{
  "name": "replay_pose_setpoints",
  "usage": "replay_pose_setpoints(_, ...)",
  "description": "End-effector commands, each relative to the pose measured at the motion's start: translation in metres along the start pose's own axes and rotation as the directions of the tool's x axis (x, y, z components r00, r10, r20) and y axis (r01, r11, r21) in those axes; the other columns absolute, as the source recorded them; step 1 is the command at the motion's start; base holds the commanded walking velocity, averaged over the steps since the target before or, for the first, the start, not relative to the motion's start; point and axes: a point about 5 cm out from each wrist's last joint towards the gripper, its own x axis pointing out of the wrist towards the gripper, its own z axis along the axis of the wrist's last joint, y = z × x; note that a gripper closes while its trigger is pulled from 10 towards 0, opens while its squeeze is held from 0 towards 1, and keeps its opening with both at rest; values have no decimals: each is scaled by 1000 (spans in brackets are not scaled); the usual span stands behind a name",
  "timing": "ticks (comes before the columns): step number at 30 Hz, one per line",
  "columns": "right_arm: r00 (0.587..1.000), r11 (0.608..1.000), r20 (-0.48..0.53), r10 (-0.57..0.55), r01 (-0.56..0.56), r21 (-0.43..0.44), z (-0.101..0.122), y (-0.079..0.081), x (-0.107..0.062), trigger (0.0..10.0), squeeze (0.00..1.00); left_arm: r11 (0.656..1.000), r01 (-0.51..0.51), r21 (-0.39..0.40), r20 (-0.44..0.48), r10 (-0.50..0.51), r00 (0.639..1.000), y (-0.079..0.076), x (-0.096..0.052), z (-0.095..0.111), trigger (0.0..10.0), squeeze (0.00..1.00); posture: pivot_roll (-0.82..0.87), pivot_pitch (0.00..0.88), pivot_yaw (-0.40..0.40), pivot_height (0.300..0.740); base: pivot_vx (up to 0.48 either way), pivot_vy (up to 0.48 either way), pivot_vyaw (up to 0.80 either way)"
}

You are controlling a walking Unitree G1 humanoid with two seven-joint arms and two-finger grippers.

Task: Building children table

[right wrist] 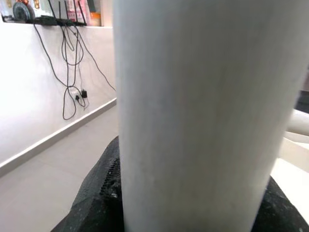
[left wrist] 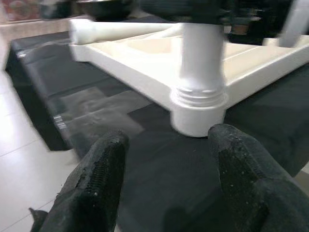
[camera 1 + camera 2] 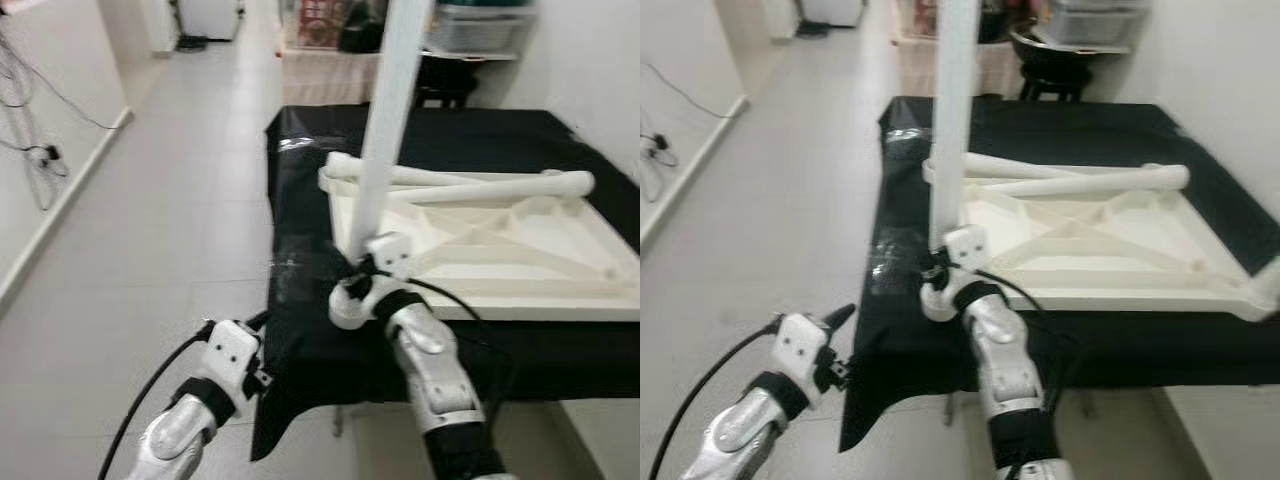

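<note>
On the black-covered counter (image 3: 480, 135) ahead of me lies the white children's tabletop (image 3: 520, 250), flipped underside up so its ribs show. At its near corner, toward my 11 o'clock, one white table leg (image 3: 385, 130) stands upright in the corner socket (image 2: 198, 113) and runs out past the top of the head view. My right pincer (image 3: 368, 268) is pinching that leg low down, just above the socket; through the right wrist camera the leg fills most of the picture, with a black finger (image 1: 99, 193) pressed against each side of it. Two more loose legs (image 3: 470, 183) lie across the far edge of the tabletop at about 12 o'clock, crossing each other and resting on its rim.

My left pincer (image 2: 166, 179) hangs off the counter's near corner at about 8 o'clock, over the grey tiled floor (image 3: 170, 200). Its fingers (image 2: 96, 179) are spread apart with nothing between them, pointing at the socket and the seated leg, near but not touching. A black cable (image 3: 150, 395) trails from the left wrist.

Beyond the counter at 12 o'clock I see a shelf with a clear storage box (image 3: 475, 25), and at 10 o'clock cords (image 3: 40, 150) hang against the white wall.
</note>
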Motion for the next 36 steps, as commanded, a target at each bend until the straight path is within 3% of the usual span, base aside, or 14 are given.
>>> replay_pose_setpoints(1,983,999,-181,26,-31,-24,-37,1,-10,0,0,1000,20,-11,-15,-20,1000,-1,1,-2,10000,0,-25,144,-66,740,0,0,0)
replay_pose_setpoints(3,983,1000,-183,17,-18,-8,-38,0,-9,0,0,1000,18,-9,-15,-18,1000,-1,1,-3,10000,0,-30,143,-61,740,0,0,0)
replay_pose_setpoints(5,984,1000,-178,-18,22,22,-35,-3,-9,4078,0,1000,-3,-3,-14,3,1000,0,0,-3,10000,0,-30,143,-62,740,0,0,0)
replay_pose_setpoints(6,984,1000,-178,-18,22,22,-35,-3,-9,4078,0,1000,-3,-3,-14,3,1000,0,0,-3,10000,0,-30,143,-62,740,0,0,0)
replay_pose_setpoints(7,982,998,-183,-40,47,38,-30,1,-12,10000,0,1000,-8,-6,-13,8,1000,0,0,-3,10000,0,-24,139,-63,740,0,0,0)
replay_pose_setpoints(10,983,998,-179,-36,46,52,-28,2,-13,10000,0,1000,-9,-7,-13,9,1000,0,0,-3,10000,0,-24,139,-63,740,0,0,0)
replay_pose_setpoints(11,992,993,-101,71,-60,106,-15,5,-7,10000,1000,1000,-6,-6,-15,6,1000,0,1,-4,10000,0,-18,130,-66,740,0,0,0)
replay_pose_setpoints(15,947,942,38,320,-322,92,12,4,5,10000,1000,1000,1,-6,-17,-1,1000,-1,3,-5,10000,0,-17,122,-65,740,0,0,0)
replay_pose_setpoints(18,911,909,45,411,-413,57,19,-1,7,10000,1000,1000,3,-6,-18,-3,1000,-1,4,-5,10000,0,-15,118,-66,740,0,0,0)
replay_pose_setpoints(20,841,841,4,541,-541,-25,21,-7,6,10000,941,1000,4,-6,-19,-4,1000,-1,4,-6,10000,0,-13,111,-66,740,0,0,0)
replay_pose_setpoints(22,776,774,-38,630,-631,-50,21,-14,6,10000,0,1000,3,-5,-20,-3,1000,-1,4,-6,10000,0,-12,110,-67,740,0,0,0)
replay_pose_setpoints(31,754,758,-75,652,-650,57,22,-33,17,10000,0,1000,1,-5,-23,-2,1000,-2,4,-7,10000,0,4,98,-67,740,0,0,0)
replay_pose_setpoints(32,746,749,-72,662,-658,77,22,-34,18,392,0,1000,1,-4,-24,-2,1000,-2,3,-7,10000,0,4,98,-67,740,0,0,0)
replay_pose_setpoints(36,710,711,-54,702,-694,111,24,-37,17,0,0,1000,2,-6,-24,-2,1000,-3,3,-7,10000,0,4,103,-66,740,0,0,0)
